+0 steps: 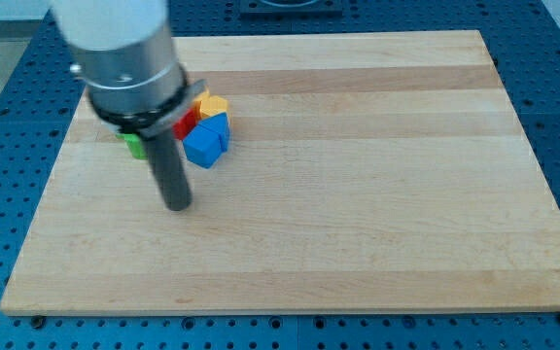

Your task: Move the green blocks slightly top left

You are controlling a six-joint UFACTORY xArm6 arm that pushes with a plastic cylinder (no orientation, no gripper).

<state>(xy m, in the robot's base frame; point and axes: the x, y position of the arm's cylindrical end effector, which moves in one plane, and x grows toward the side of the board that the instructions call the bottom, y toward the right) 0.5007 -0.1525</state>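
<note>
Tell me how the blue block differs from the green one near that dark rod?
The blue block shows whole, at the cluster's right; the green block peeks out at the view's left, mostly hidden behind the arm. The blue block looks bigger, though the green one's full size is hidden. My tip sits below both, touching neither. Both rest on the wooden board.

Blocks sit in one tight cluster on the board [358, 194], just above my tip [178, 205] toward the view's top. Green block [134, 146] lies up-left of tip, partly hidden behind the rod. Blue block [205, 143] up-right, nearest. Red block [185, 124] and yellow block [212, 104] beyond it, touching.
</note>
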